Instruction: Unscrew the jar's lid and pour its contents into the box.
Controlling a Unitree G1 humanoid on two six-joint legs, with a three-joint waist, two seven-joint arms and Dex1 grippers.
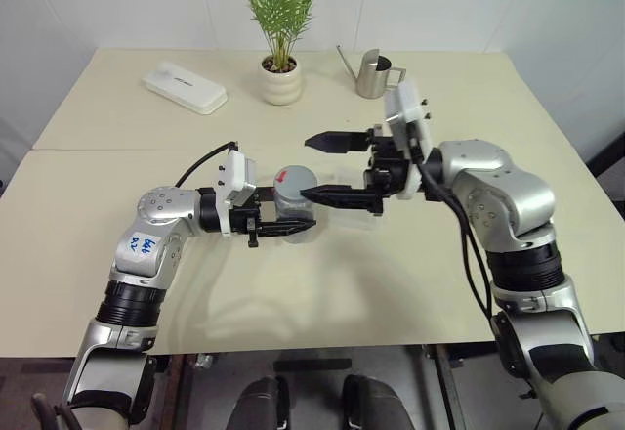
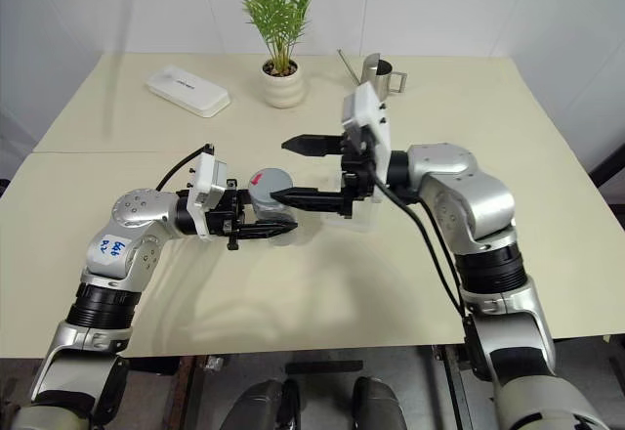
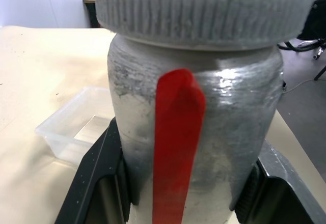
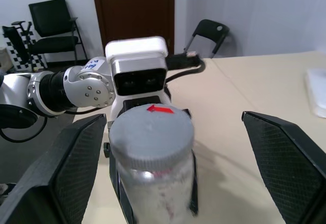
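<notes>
The jar [image 1: 291, 200], silvery-grey with a red stripe [image 3: 175, 147], is upright over the table's middle. My left gripper [image 1: 283, 227] is shut on its body, with black fingers [image 3: 97, 183] on both sides. The ribbed grey lid [image 4: 152, 132] is on the jar and has a red arrow on top. My right gripper [image 1: 306, 167] is level and open. Its fingers [image 4: 66, 168] flank the lid with a gap on each side. The clear box [image 2: 363, 217] lies on the table just right of the jar, partly behind the right gripper; it is also the clear box [image 3: 76, 132] behind the jar. The contents are hidden inside the jar.
A flat white case [image 1: 185, 87] lies at the back left. A potted plant [image 1: 281, 68] and a steel watering can [image 1: 374, 73] stand at the back centre. The table's front edge [image 1: 322, 350] runs close below my arms.
</notes>
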